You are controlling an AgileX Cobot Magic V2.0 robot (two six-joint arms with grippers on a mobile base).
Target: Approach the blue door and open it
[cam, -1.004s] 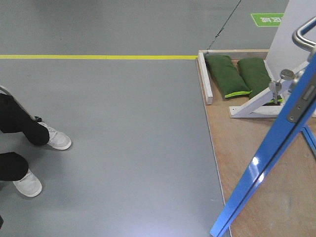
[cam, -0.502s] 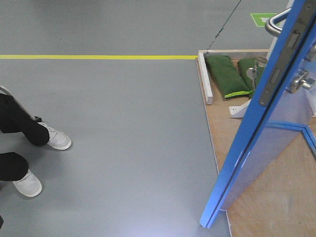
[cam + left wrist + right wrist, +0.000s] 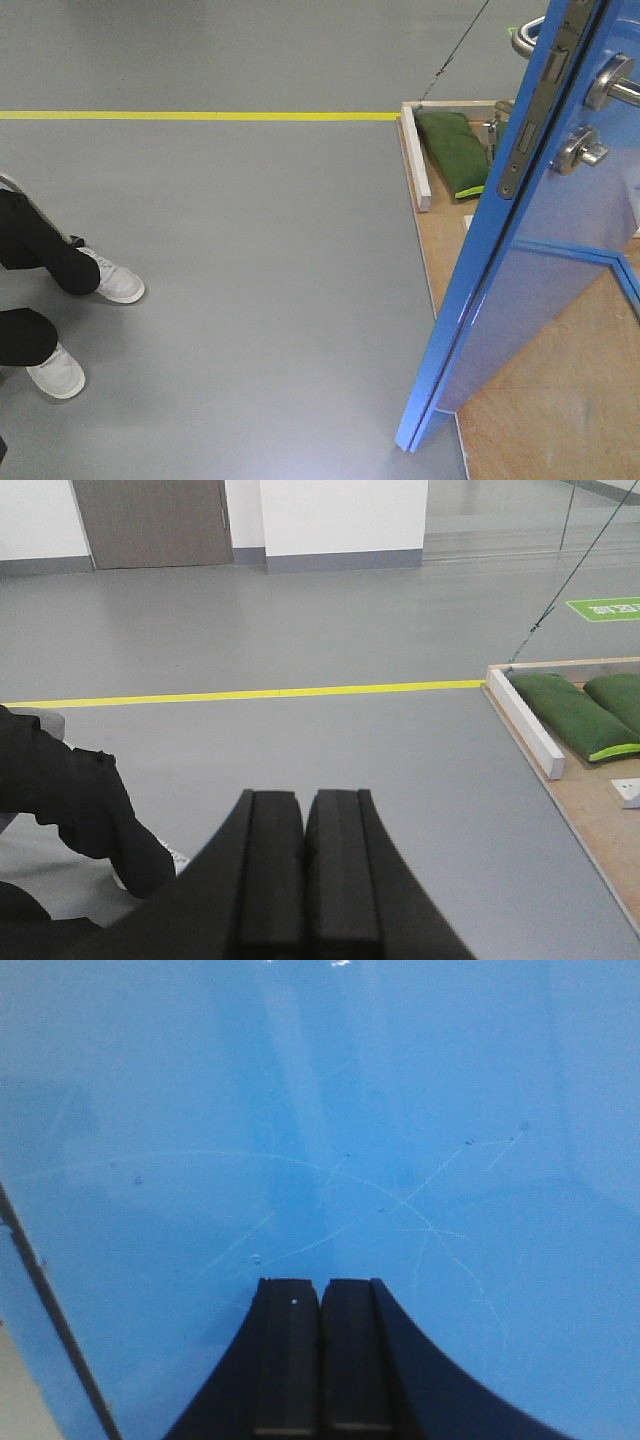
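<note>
The blue door [image 3: 540, 270] stands ajar at the right of the front view, its free edge slanting down to the floor. A silver lever handle [image 3: 612, 85], a thumb-turn lock [image 3: 580, 150] and a metal latch plate [image 3: 528, 120] show on it. In the right wrist view the scratched blue door [image 3: 300, 1120] panel fills the frame, and my right gripper [image 3: 321, 1285] is shut with its tips right at the panel. My left gripper [image 3: 304, 798] is shut and empty, hanging over the grey floor away from the door.
A person's legs and white shoes [image 3: 100, 285] are at the left. A yellow floor line [image 3: 200, 115] runs across. The door's wooden base board [image 3: 560, 420] carries a green sandbag [image 3: 455, 150] and a white frame strip [image 3: 412, 160].
The door has swung toward the left across the front view, showing more of its blue face and handle side. It now covers the right sandbag and the white brace.
</note>
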